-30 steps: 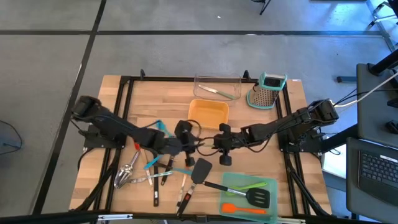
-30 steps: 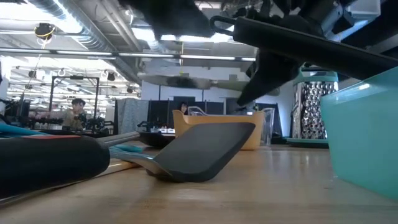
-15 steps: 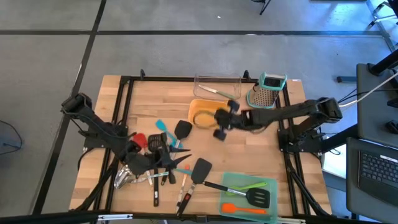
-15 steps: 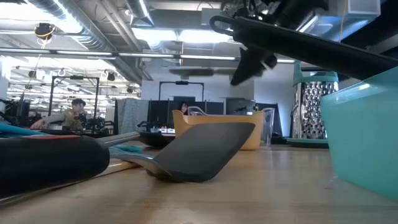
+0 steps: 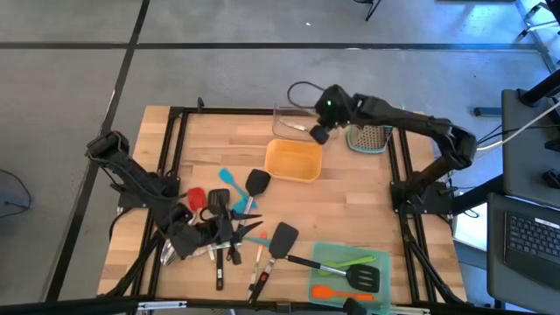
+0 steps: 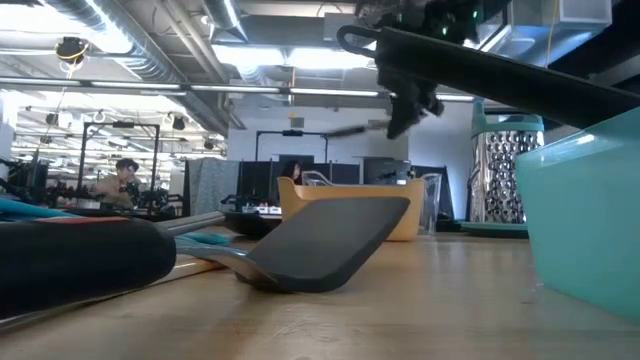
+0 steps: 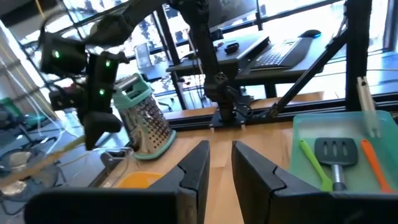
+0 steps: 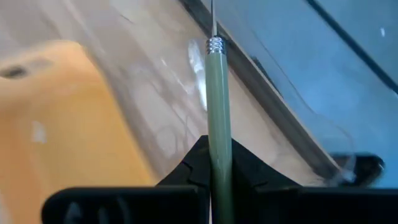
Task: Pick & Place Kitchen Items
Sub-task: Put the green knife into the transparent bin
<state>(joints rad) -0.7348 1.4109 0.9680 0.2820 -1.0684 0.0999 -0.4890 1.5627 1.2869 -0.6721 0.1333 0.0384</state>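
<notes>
At the table's near left, the left gripper (image 5: 229,229) is raised over the heap of utensils (image 5: 223,236), its fingers (image 7: 194,171) slightly apart with nothing between them. Farther back, past the orange tray (image 5: 293,160), the right gripper (image 5: 320,133) hangs above the clear tray (image 5: 306,121), fingers (image 8: 245,165) pinching a green-handled tool (image 8: 217,99).

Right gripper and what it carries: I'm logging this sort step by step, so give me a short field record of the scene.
right gripper: shut on green-handled tool, above the clear tray
left gripper: empty, fingers slightly apart, raised over the utensil pile
orange tray: table centre, contents not visible
teal tray: holds a black slotted spatula, a green tool and an orange tool
box grater: beside the clear tray
</notes>
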